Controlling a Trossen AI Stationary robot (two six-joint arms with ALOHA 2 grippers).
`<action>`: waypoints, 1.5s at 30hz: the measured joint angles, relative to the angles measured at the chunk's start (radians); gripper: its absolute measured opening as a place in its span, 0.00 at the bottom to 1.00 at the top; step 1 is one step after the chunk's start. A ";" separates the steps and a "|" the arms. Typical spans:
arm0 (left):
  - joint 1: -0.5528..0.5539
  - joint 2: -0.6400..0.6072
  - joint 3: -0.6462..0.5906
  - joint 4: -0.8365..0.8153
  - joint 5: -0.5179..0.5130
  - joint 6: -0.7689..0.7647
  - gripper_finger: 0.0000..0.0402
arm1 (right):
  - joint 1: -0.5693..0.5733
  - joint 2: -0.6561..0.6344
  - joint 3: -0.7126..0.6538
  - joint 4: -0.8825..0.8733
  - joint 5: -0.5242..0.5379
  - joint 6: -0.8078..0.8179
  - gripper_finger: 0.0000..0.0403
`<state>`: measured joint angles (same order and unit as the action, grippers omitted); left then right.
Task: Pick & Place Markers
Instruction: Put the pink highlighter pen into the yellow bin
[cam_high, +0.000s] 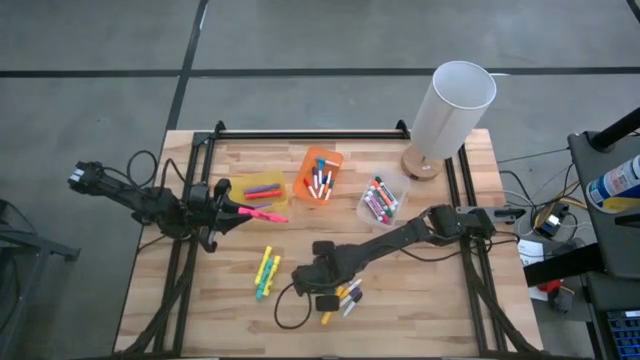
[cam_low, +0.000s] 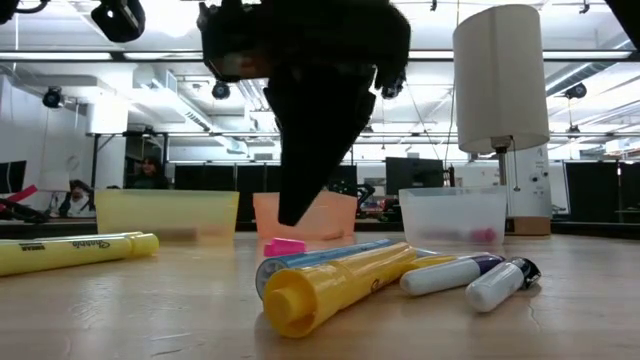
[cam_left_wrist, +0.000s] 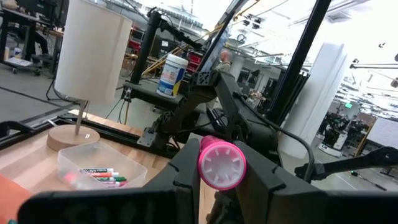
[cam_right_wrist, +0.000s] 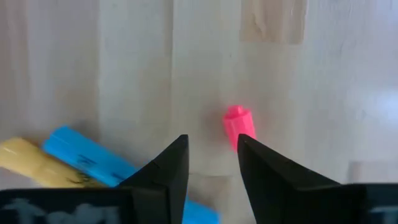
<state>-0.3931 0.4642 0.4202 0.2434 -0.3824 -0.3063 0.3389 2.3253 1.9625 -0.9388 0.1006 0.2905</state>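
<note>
Wrist footage from the left gripper (cam_high: 232, 209) shows its fingers clamped on a pink marker (cam_left_wrist: 221, 163), seen end-on; from above its long axis runs toward the right gripper (cam_high: 322, 283). That gripper's fingers stand slightly parted, holding nothing, above a pink cap (cam_right_wrist: 239, 124). Markers fill the orange bin (cam_high: 321, 174) and clear bin (cam_high: 383, 199).

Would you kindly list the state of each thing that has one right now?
Left pincer: shut on pink marker, beside the yellow bin.
Right pincer: open, over loose markers.
Orange bin: holds markers.
Clear bin: holds markers.
Lamp: upright.
</note>
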 joint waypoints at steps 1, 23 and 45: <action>0.000 0.002 0.000 0.000 0.000 -0.001 0.17 | 0.000 0.000 0.000 0.002 0.022 -0.025 0.35; 0.000 0.003 0.000 -0.008 0.000 -0.008 0.17 | -0.074 0.000 -0.146 0.207 0.045 -0.108 0.40; 0.000 0.003 0.000 -0.015 0.000 -0.009 0.17 | -0.076 -0.014 -0.154 0.215 -0.002 0.108 0.11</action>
<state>-0.3935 0.4671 0.4202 0.2287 -0.3828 -0.3153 0.2626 2.3110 1.8084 -0.7236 0.0984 0.3983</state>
